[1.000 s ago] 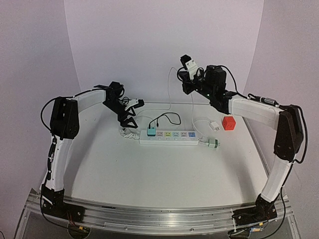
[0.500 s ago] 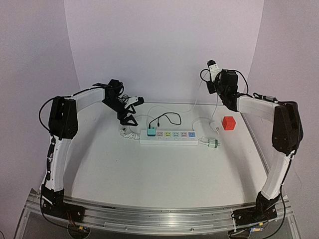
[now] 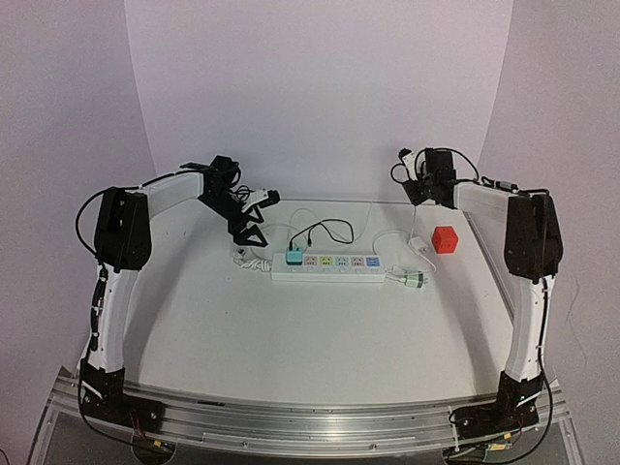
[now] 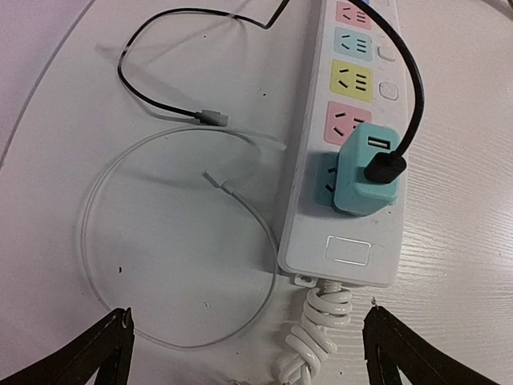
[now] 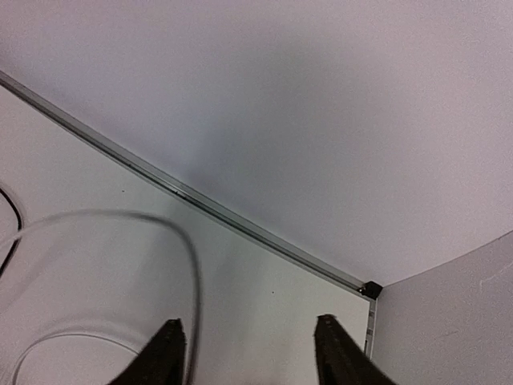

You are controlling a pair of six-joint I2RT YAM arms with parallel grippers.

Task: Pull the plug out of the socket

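Tabletop (image 3: 291, 329) white against pale lilac backdrop (image 3: 320, 87), left tool (image 4: 248, 314) and right tool (image 5: 248, 322) agape, empty.

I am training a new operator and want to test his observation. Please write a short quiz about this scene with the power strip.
1. True or false: the teal plug sits in the socket's end outlet, nearest the coiled white cord.
2. Of the left claw and the right claw, which hovers near the plug? A) left B) right C) both
3. What colour is the cube?
Key: 1 true; 2 A; 3 red.
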